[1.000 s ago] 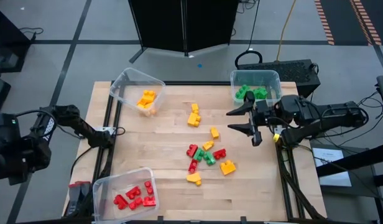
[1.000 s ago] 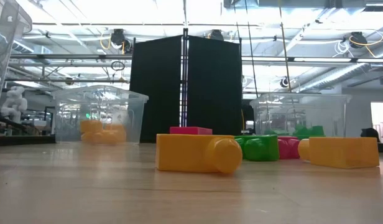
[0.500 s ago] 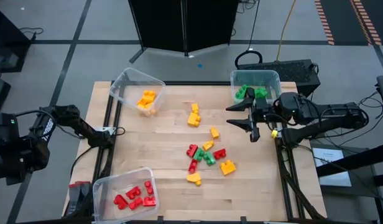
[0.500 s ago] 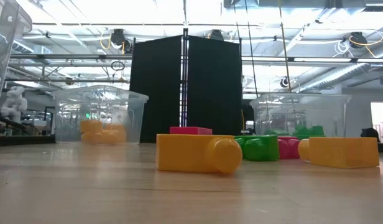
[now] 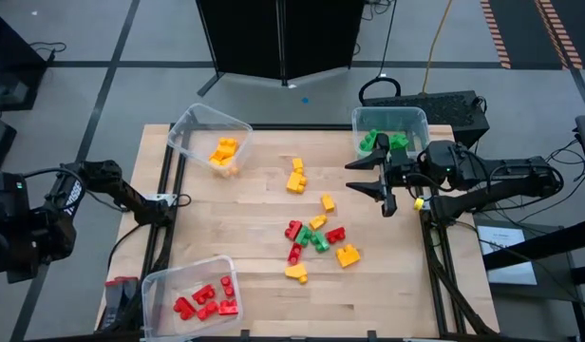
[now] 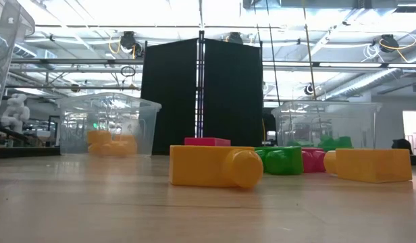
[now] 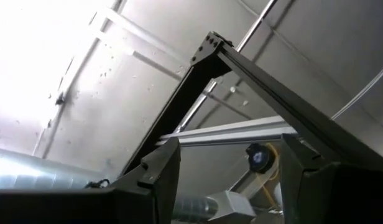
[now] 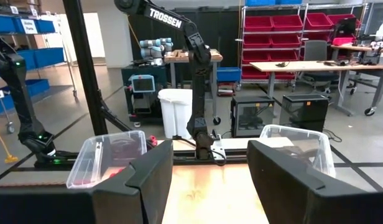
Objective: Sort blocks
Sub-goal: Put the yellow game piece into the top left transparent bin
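Sorting partly done; a mixed cluster waits mid-desk.

High view: yellow, red and green studded plastic blocks (image 5: pixel 316 234) lie loose on the wooden desk (image 5: pixel 254 285); three clear plastic bins (image 5: pixel 208 138) already hold sorted colours. The right gripper (image 5: pixel 381 188) hovers beside the green bin, jaws wide apart and empty. The left gripper (image 7: pixel 229 180), parked off-desk, shows in its wrist view with jaws apart, holding nothing.

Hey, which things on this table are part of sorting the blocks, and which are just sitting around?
Part of the job:
loose blocks
yellow bin
green bin
red bin
right gripper, open above the table

Just there:
black panel
black box
left arm, parked off the table
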### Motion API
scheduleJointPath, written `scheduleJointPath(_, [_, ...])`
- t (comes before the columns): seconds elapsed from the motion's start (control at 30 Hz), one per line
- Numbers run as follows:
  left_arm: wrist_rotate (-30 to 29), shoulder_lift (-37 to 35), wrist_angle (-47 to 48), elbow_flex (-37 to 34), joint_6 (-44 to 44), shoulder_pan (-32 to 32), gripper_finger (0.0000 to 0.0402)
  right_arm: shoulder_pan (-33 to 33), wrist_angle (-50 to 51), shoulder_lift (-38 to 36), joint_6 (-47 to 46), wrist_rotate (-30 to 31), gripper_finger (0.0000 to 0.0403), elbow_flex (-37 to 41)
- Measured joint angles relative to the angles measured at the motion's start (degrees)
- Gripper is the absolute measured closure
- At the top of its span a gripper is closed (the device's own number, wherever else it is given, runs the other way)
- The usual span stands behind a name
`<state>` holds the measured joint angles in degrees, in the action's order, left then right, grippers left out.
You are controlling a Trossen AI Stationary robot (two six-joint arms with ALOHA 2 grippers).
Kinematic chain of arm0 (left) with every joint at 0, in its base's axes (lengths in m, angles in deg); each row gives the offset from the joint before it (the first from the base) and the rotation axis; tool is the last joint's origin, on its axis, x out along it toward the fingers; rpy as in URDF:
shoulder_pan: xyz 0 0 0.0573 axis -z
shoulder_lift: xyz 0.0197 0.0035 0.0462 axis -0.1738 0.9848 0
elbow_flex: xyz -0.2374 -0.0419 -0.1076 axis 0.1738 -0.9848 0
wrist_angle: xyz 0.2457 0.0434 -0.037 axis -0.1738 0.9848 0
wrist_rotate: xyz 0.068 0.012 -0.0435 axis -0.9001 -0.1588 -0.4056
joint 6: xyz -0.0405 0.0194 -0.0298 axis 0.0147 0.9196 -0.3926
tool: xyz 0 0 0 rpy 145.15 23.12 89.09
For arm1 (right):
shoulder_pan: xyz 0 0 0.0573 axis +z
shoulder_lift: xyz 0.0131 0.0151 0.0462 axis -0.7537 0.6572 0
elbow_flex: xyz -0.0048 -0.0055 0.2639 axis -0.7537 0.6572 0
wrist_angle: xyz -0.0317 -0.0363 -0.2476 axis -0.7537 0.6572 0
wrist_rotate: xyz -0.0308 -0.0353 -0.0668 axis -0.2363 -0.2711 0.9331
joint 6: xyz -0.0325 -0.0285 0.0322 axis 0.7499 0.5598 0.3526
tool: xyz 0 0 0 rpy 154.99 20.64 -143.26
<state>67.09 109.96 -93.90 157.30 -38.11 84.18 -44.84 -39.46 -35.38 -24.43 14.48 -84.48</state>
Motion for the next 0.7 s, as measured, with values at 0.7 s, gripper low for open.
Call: scheduleJointPath(0.7, [-5.82,-0.02,1.39,0.00,0.78,0.04,0.0240,0.02,0.12,0.00,-0.02,-0.01,0.0202,0.00])
